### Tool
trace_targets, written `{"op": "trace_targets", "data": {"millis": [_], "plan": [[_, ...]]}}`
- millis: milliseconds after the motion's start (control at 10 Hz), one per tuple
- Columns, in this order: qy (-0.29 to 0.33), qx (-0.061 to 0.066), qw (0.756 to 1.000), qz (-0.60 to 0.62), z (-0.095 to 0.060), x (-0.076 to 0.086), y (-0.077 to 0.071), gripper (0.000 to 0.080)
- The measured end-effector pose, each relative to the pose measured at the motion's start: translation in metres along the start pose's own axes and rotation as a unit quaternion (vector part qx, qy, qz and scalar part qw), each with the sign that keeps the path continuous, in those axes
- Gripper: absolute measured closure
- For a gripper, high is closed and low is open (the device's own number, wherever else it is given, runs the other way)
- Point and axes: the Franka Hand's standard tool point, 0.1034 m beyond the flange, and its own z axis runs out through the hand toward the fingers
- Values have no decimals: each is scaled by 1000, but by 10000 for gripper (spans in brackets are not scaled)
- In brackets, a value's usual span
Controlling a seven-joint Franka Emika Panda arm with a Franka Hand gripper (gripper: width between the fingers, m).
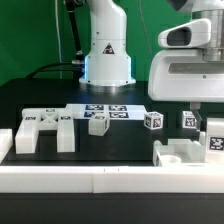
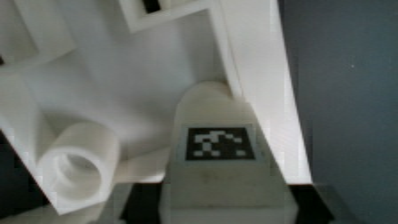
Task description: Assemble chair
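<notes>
Chair leg block (image 1: pixel 214 137) was seen in the exterior view directly beneath the gripper (image 1: pixel 207 118), with a notched frame (image 1: pixel 183 155) lying just beside the tool. A border rail (image 1: pixel 100 180) ran close beyond that frame, so little room was left on that side. Open table (image 1: pixel 130 140) was left on the tool's other sides, up to two spare blocks (image 1: pixel 152 121) nearby.

In the wrist view, the leg block (image 2: pixel 222 135) was caught between the jaws of the gripper (image 2: pixel 222 210), which were about half closed and apparently pressed against its sides. The notched frame (image 2: pixel 71 120) was found just beside the block. A snag on that wall was judged likely if the block were lifted crookedly. It could also be twisted in so low a hold.
</notes>
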Motion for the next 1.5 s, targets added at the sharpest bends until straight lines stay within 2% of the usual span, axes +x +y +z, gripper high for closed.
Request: {"op": "trace_targets", "data": {"millis": [300,500,700,800,900,1000,1200,1500], "plan": [[-2,2,991,130,0,-1,0,509],[-5,4,975,222,0,-1,0,509],[-5,4,966,257,0,-1,0,509],[-6,4,969,245,0,-1,0,428],[-5,5,974,226,0,-1,0,247],[-7,4,978,208,0,0,0,181],[-5,-1,996,87,-2,1,-1,156],[-4,-3,999,-47,-2,-1,-3,150]]}}
